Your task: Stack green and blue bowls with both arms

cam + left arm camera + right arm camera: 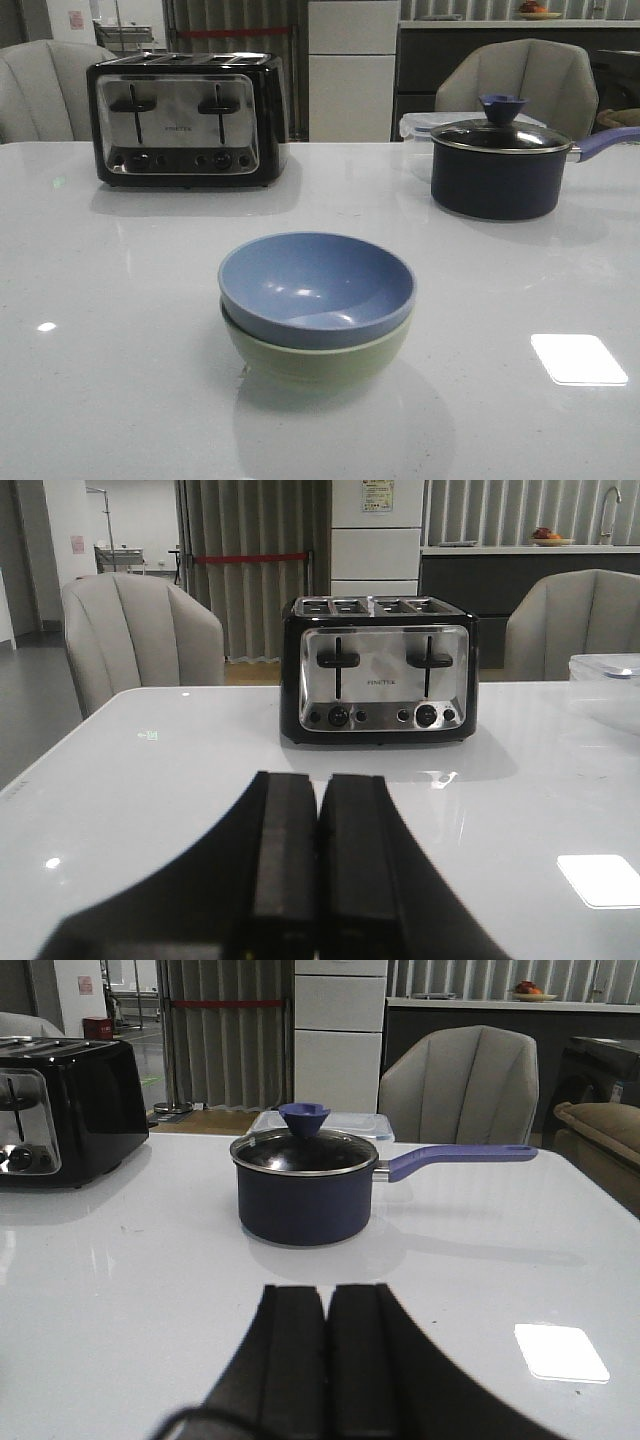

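Observation:
The dusty blue bowl [315, 285] sits nested inside the pale green bowl [315, 358] in the middle of the white table, in the front view. Both stand upright, the blue rim a little above the green rim. Neither arm shows in the front view. My left gripper [322, 780] is shut and empty, well above the table, facing the toaster. My right gripper [327, 1290] is shut and empty, well above the table, facing the saucepan. The bowls do not show in either wrist view.
A black and chrome toaster [187, 120] stands at the back left; it also shows in the left wrist view [380, 668]. A dark navy lidded saucepan [500, 165] with a purple handle stands at the back right, a clear lidded box [415, 125] behind it. Grey chairs stand beyond the table.

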Robot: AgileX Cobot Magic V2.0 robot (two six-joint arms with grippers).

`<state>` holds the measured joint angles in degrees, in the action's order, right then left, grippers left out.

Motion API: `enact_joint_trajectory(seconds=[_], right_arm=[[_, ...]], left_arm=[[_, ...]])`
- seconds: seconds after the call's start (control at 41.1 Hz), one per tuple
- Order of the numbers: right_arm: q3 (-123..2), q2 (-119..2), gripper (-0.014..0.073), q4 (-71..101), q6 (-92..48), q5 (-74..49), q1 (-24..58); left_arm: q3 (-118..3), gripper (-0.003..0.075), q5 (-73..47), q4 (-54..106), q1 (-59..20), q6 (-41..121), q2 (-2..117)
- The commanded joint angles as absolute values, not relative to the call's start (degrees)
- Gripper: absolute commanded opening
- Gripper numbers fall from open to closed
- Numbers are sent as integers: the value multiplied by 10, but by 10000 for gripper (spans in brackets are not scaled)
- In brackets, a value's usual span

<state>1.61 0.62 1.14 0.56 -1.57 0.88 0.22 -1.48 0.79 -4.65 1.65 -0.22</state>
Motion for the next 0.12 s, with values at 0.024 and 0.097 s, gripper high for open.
enact_joint_trajectory(seconds=[0.024, 0.097], right_arm=[[14, 17, 23, 16, 0, 37, 9], [14, 17, 23, 16, 0, 37, 9]], left_arm=[[5, 93, 33, 12, -50, 13, -13], [5, 93, 33, 12, -50, 13, -13]])
